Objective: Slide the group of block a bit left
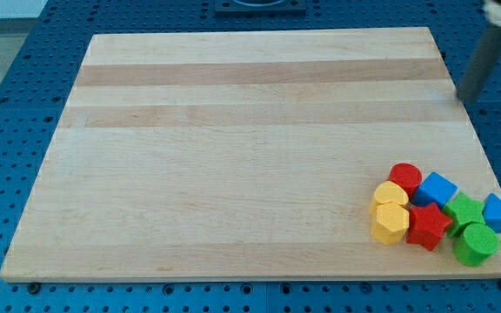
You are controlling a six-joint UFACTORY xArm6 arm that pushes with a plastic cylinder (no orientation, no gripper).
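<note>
Wooden board (233,156): eight blocks cluster at its bottom-right corner; my tip (465,97), touching nothing, hovers near the top-right corner.

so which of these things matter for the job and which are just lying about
For the job:
- block cluster: red cylinder, blue cube, two yellow blocks, red star, green blocks, blue triangle
- my tip, up right of them

Lying about:
- nothing but the board
</note>
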